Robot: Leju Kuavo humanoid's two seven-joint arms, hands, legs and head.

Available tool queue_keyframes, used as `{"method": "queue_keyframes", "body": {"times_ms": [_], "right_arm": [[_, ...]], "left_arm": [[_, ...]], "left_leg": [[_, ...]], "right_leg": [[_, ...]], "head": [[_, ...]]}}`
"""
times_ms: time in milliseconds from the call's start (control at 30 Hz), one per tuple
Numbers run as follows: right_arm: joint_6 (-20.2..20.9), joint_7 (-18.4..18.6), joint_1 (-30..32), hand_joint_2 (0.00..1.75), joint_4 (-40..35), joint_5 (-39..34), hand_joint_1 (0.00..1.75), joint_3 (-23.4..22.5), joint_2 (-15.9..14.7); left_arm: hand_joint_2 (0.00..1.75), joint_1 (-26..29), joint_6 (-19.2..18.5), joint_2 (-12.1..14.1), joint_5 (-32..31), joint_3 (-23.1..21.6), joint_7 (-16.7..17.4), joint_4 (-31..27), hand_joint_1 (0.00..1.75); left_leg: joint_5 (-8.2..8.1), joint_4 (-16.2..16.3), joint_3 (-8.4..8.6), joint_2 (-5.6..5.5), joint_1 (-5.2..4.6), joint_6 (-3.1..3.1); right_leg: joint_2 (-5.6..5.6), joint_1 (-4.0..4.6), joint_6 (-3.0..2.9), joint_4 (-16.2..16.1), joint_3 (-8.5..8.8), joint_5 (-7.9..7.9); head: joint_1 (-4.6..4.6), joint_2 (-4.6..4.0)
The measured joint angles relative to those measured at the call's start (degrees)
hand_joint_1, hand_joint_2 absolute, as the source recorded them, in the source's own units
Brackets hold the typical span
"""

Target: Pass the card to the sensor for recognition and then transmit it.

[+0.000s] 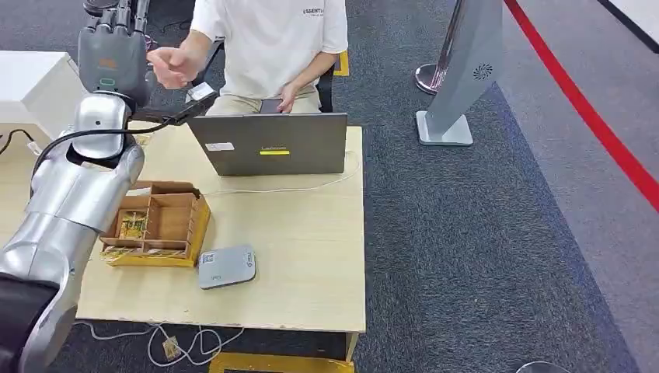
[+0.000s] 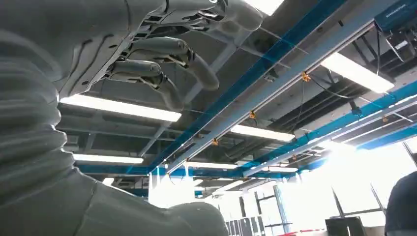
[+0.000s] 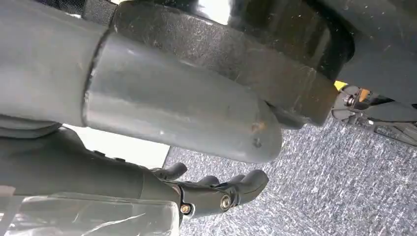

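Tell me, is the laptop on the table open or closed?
Open. The laptop has its lid raised, back facing the camera, before the seated person.

A pale wooden desk stood on dark grey carpet crossed by a red stripe. A grey slanted stand rose beside it. Overhead, blue beams and long strip lights ran beneath the ceiling, with bright windows beyond.

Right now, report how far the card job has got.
Nearly done, it seems. The left hand is raised by the person's hand, fingers apart and empty; the sensor lies bare. I cannot see the card. Left: lowering the arm.
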Motion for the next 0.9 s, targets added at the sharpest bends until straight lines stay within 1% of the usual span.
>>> {"method": "queue_keyframes", "body": {"times_ms": [433, 500, 567, 600, 633, 667, 700, 767, 800, 833, 867, 900], "right_arm": [[0.0, 0.0, 0.0, 0.00, 0.0, 0.0, 0.00, 0.0, 0.0], [0.0, 0.0, 0.0, 0.00, 0.0, -0.1, 0.00, 0.0, 0.0], [-0.1, 0.0, 0.1, 0.00, 0.0, -0.3, 0.00, 0.0, 0.0], [-0.3, -0.5, 0.4, 0.00, 0.0, -3.0, 0.00, -0.5, 0.0], [-0.5, -0.5, 0.6, 0.00, 0.0, -3.6, 0.00, -0.6, 0.1], [-1.1, -0.5, 0.8, 0.00, 0.0, -4.4, 0.00, -0.7, 0.2], [-1.5, -0.5, 1.0, 0.00, 0.0, -5.1, 0.00, -1.0, 0.4], [-2.1, -0.5, 1.1, 0.00, 0.0, -5.9, 0.00, -1.8, 0.6], [-2.3, -0.5, 1.2, 0.00, 0.0, -6.2, 0.00, -2.2, 0.7], [-2.4, -0.5, 1.2, 0.00, 0.0, -6.4, 0.00, -2.4, 0.7], [-2.5, -0.5, 1.2, 0.00, 0.0, -6.7, 0.00, -2.9, 0.8], [-2.6, -0.5, 1.2, 0.00, 0.0, -6.8, 0.00, -3.2, 0.9]], "left_arm": [[1.75, 0.7, 0.0, -0.2, 0.7, -0.1, 0.1, 0.0, 0.00], [1.75, 2.5, -0.3, -0.3, 2.1, -0.7, -0.3, -0.9, 0.00], [1.75, 6.6, -0.5, 0.1, 4.7, -1.2, -1.5, -5.8, 0.00], [1.75, 19.8, -2.9, 5.8, 12.6, -1.4, -5.1, -22.3, 0.00], [1.75, 24.4, -2.8, 7.6, 13.1, -1.3, -5.1, -26.2, 0.00], [1.75, 30.8, -2.1, 10.2, 13.3, -1.2, -5.1, -32.5, 0.00], [1.75, 37.7, -0.9, 12.6, 13.2, -0.5, -5.4, -37.9, 0.00], [1.75, 50.4, 1.2, 15.9, 13.2, 1.8, -6.3, -46.2, 0.00], [1.75, 57.1, 1.4, 17.8, 13.4, 3.8, -6.5, -50.0, 0.00], [1.75, 62.7, 0.7, 19.2, 14.0, 5.5, -6.3, -53.9, 0.00], [1.75, 67.5, -0.4, 20.8, 14.5, 7.1, -5.7, -56.6, 0.00], [1.75, 71.5, -1.4, 21.9, 14.8, 8.7, -5.3, -59.0, 0.00]], "left_leg": [[0.00, 0.0, 0.00, 0.00, 0.00, 0.00], [0.00, 0.0, 0.00, 0.00, 0.00, 0.00], [0.00, 0.0, -0.01, 0.00, 0.00, 0.00], [-0.13, -0.2, 0.11, 0.30, -0.12, -0.02], [-0.26, -0.2, 0.17, 0.43, -0.13, -0.11], [-0.42, -0.2, 0.34, 0.54, -0.18, -0.07], [-0.50, -0.2, 0.44, 0.68, -0.22, -0.16], [-0.68, -0.2, 0.54, 0.81, -0.23, -0.09], [-0.71, -0.2, 0.51, 0.83, -0.22, -0.09], [-0.78, -0.2, 0.49, 0.79, -0.21, -0.07], [-0.88, -0.2, 0.49, 0.60, -0.20, 0.03], [-0.88, -0.2, 0.49, 0.35, -0.20, 0.03]], "right_leg": [[0.00, 0.00, 0.00, 0.0, -0.01, 0.00], [0.00, 0.00, 0.00, 0.0, 0.01, 0.00], [0.00, 0.00, 0.00, 0.0, 0.00, 0.00], [0.35, -0.05, -0.03, 0.0, 0.23, -0.05], [0.47, -0.06, -0.14, 0.0, 0.23, -0.13], [0.58, -0.09, -0.14, 0.0, 0.27, -0.23], [0.68, -0.14, -0.19, 0.0, 0.36, -0.36], [0.80, -0.19, -0.21, 0.0, 0.26, -0.49], [0.78, -0.18, -0.24, 0.0, 0.18, -0.62], [0.69, -0.18, -0.13, 0.0, 0.15, -0.76], [0.46, -0.18, -0.22, 0.0, 0.13, -0.91], [0.25, -0.18, -0.12, 0.0, 0.22, -1.05]], "head": [[0.00, 0.00], [0.00, 0.00], [0.02, 0.02], [0.04, 0.00], [0.11, 0.00], [0.09, 0.00], [0.02, 0.00], [-0.11, 0.00], [-0.15, 0.02], [-0.11, 0.00], [-0.11, 0.02], [-0.11, 0.02]]}}
